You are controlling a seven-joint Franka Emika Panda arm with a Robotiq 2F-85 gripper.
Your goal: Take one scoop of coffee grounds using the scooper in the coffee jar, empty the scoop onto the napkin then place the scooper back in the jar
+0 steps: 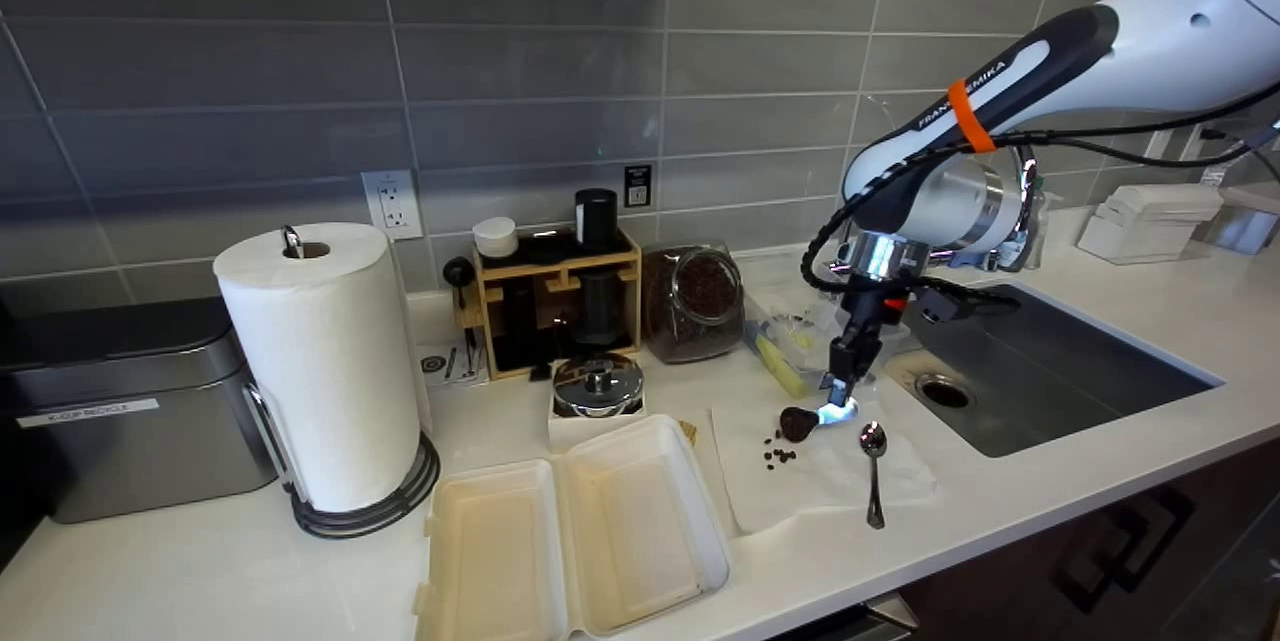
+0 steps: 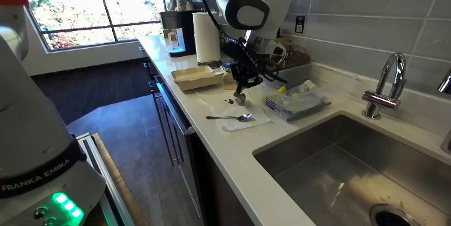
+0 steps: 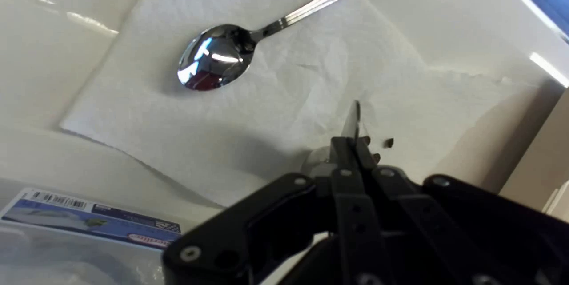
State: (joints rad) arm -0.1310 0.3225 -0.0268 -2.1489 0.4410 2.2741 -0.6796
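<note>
One scooper (image 1: 799, 424) in the grip, low over the white napkin (image 1: 775, 496). Gripper (image 1: 838, 389): jaws narrow, pinched on the scooper's thin handle, whose tip juts out of the grip in the wrist view. Scooper tilted; its bowl shows dark brown in an exterior view. Whether bowl touches napkin, I cannot tell from where I stand.

Coffee grounds (image 1: 783, 456): small loose scatter of dark, coarse pieces on the napkin, just beside the bowl, visible in both exterior views. Wrist view catches only a few, partly hidden by the gripper.

Spoon (image 1: 873, 466), silver, lies on the napkin apart from scooper and grounds, nearer the sink (image 1: 1060, 391); handle end runs past the napkin's edge over the countertop (image 1: 470, 431).

Coffee jar (image 1: 690, 311): clear glass, dark brown with its contents, well apart from the scooper, next to the wooden rack (image 1: 638, 296). Plastic bin (image 2: 273, 106) stands between napkin and tiled wall (image 1: 760, 51), a clear bag (image 2: 299, 102) inside. Takeout box (image 1: 640, 511), lid laid back, just beside the napkin; paper-towel roll (image 1: 330, 391) farther along.
</note>
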